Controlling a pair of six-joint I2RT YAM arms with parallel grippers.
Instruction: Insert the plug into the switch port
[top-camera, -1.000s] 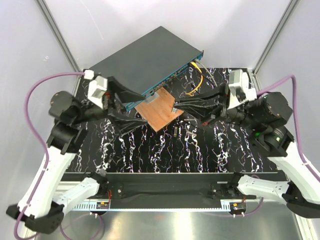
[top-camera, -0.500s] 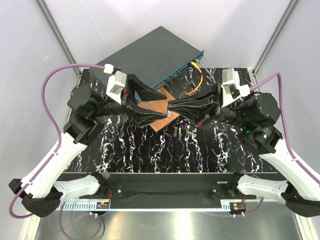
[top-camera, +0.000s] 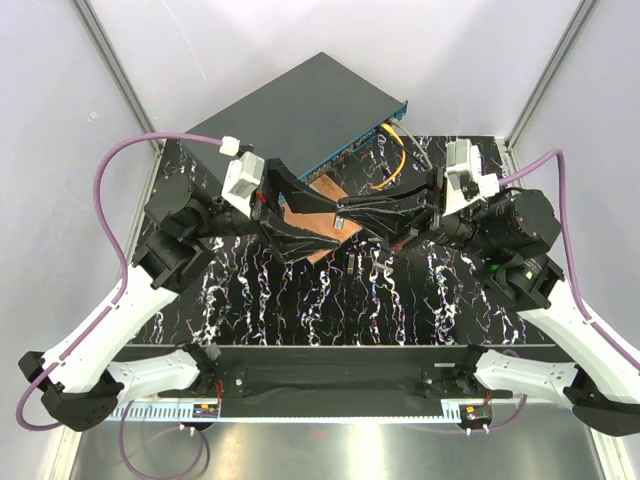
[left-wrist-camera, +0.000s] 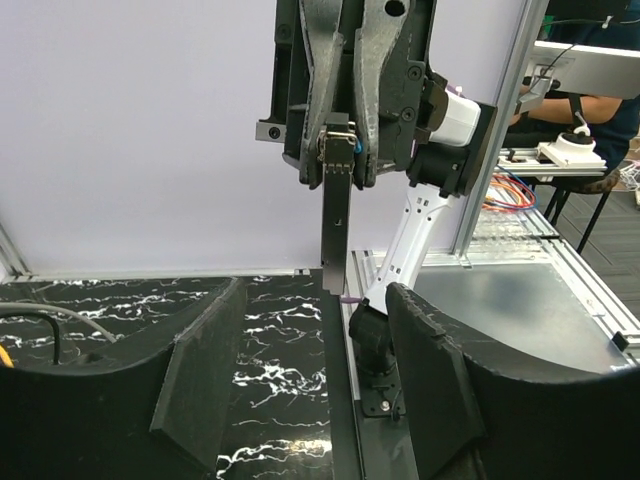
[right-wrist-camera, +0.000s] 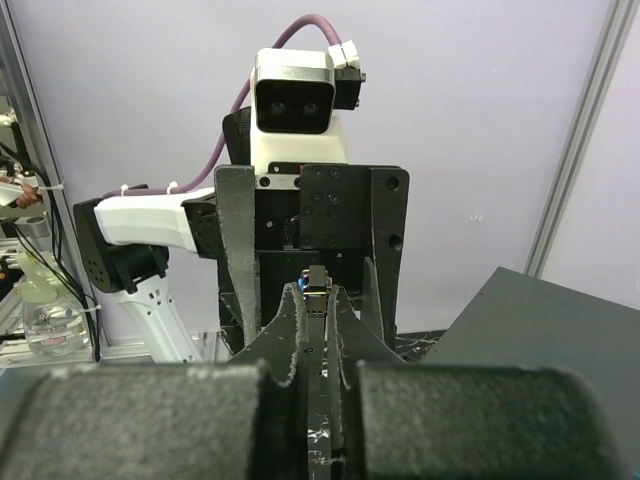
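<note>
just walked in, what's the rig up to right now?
Both arms reach to mid-table, hands facing each other in front of the switch. The right hand is shut on a thin piece with a small metal connector at its end. From above this is seen over the brown board. The left hand is open, its fingers either side of that piece, not gripping. Neither hand is at the switch's blue port face, so no insertion is under way.
</note>
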